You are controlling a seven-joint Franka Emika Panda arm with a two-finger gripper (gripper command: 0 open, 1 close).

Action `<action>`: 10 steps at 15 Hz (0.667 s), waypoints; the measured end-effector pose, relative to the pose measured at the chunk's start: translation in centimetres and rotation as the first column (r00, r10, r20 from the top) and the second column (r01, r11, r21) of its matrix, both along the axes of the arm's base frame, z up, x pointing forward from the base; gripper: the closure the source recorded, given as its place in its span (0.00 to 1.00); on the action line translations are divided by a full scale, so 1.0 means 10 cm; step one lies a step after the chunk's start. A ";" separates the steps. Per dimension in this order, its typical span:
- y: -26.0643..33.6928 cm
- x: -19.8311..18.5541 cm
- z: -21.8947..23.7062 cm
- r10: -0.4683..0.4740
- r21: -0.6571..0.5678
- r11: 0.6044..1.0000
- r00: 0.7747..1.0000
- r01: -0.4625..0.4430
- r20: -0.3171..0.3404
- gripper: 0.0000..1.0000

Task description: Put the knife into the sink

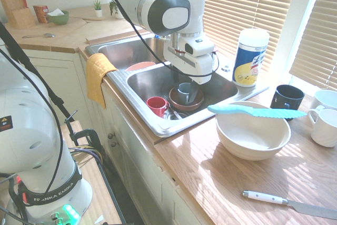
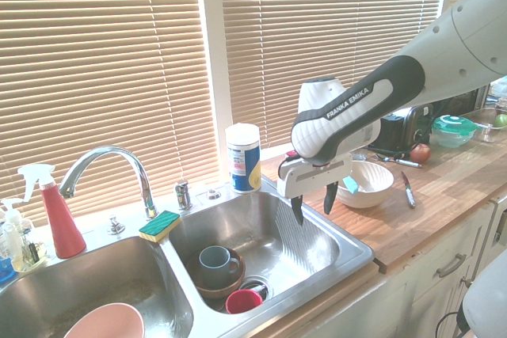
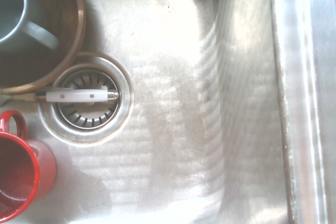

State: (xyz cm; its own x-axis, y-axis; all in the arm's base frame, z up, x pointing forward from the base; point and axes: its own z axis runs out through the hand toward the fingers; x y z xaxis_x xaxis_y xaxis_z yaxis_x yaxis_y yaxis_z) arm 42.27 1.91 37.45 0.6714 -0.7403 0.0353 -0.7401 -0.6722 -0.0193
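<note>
Knife (image 1: 256,111): lies across the white bowl (image 1: 253,136) on your counter (image 1: 237,177), right of the sink (image 1: 158,80). Not yet moved. Gripper (image 2: 314,203): above the basin, jaws wide, empty. Everything remains.

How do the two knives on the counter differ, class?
The teal knife is one colour all over; the white-handled knife has a grey metal blade. The teal knife rests across the white bowl's rim, while the white-handled knife lies flat on the counter. The teal knife lies nearer the sink. Both lie outside it.
</note>
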 end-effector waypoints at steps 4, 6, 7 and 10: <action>-0.08 0.06 0.12 -0.028 -0.012 1.000 0.999 0.028 0.042 0.00; -0.20 0.14 0.36 -0.065 -0.022 0.998 0.994 0.067 0.092 0.00; -0.31 0.16 0.50 -0.085 -0.026 0.996 0.990 0.088 0.111 0.00; -0.70 0.18 0.91 -0.185 -0.030 0.981 0.972 0.192 0.147 0.00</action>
State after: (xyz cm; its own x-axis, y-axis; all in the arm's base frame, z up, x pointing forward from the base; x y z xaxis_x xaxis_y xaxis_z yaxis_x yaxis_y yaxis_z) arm 44.11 -5.13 46.51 0.5056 -0.8485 0.1560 -0.8453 -0.5234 -0.1072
